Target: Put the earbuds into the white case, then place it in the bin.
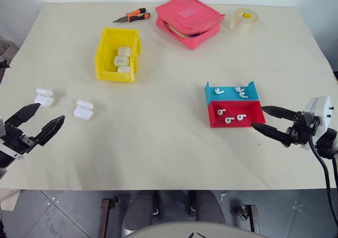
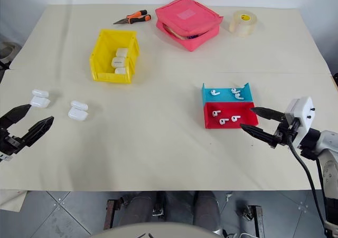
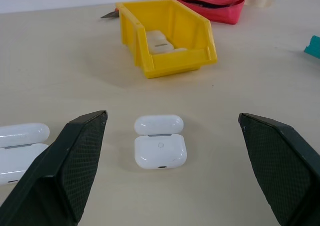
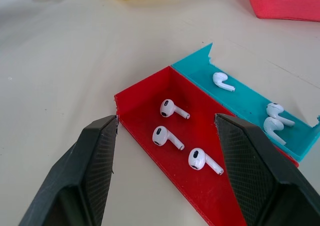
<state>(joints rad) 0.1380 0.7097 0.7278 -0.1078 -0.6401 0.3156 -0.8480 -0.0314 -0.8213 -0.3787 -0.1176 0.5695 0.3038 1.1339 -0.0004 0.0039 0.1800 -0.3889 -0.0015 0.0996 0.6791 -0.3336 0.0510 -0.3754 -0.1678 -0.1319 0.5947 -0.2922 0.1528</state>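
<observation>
Three white earbuds (image 1: 228, 120) lie in a small red tray (image 1: 253, 110), and three more earbuds (image 4: 222, 82) lie in the blue tray (image 1: 251, 92) joined behind it. My right gripper (image 1: 257, 116) hovers open just right of the red tray, pointing at it. Two white cases lie with lids open at the table's left: one case (image 1: 83, 109) nearer the middle and another case (image 1: 44, 96) further left. My left gripper (image 1: 49, 113) stands open, low, just in front of them. The yellow bin (image 1: 107, 43) sits behind, holding several closed cases (image 1: 122, 59).
At the back of the table lie orange-handled pliers (image 1: 132, 16), a pink zipped pouch (image 1: 189, 20) and a roll of clear tape (image 1: 243, 20). The table's front edge (image 1: 158, 188) runs just below both grippers.
</observation>
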